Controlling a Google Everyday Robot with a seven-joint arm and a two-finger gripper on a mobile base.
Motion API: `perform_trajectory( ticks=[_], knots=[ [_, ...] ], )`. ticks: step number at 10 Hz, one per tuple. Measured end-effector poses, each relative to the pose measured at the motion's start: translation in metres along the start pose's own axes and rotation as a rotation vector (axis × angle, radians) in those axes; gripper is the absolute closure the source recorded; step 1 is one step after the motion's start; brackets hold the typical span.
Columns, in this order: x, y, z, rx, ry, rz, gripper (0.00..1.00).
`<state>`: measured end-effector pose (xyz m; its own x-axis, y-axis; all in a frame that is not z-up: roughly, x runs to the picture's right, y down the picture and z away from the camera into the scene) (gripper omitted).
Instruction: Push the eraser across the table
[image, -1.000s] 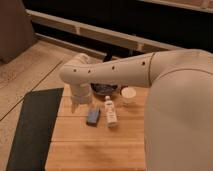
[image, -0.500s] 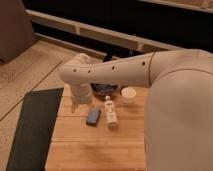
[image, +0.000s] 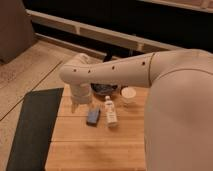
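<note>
The eraser (image: 93, 117), a small flat dark blue-grey block, lies on the light wooden table (image: 95, 145), left of centre. A white bottle (image: 110, 111) lies just to its right, almost touching it. My big white arm reaches in from the right and bends down over the table's far left part. The gripper (image: 77, 102) hangs at the arm's end, just left of and behind the eraser, well above the tabletop and mostly hidden by the wrist.
A small white cup (image: 128, 94) and a dark bowl (image: 102, 89) stand at the table's far side behind the bottle. A dark grey floor mat (image: 30, 130) lies left of the table. My arm's body covers the table's right side.
</note>
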<state>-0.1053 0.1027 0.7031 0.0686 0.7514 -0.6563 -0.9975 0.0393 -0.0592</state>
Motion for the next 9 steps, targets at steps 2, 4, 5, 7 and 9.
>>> perform_trajectory(
  ticks=[2,4,5,7,9],
  knots=[
    [0.0000,0.0000,0.0000,0.000,0.000,0.000,0.35],
    [0.0000,0.0000,0.0000,0.000,0.000,0.000,0.45],
    [-0.0002,0.0001,-0.0012,-0.001,-0.002,0.000,0.57],
    [-0.0002,0.0001,-0.0010,0.000,-0.002,0.000,0.77],
    [-0.0002,0.0000,-0.0009,0.000,-0.002,0.000,0.96]
  ],
)
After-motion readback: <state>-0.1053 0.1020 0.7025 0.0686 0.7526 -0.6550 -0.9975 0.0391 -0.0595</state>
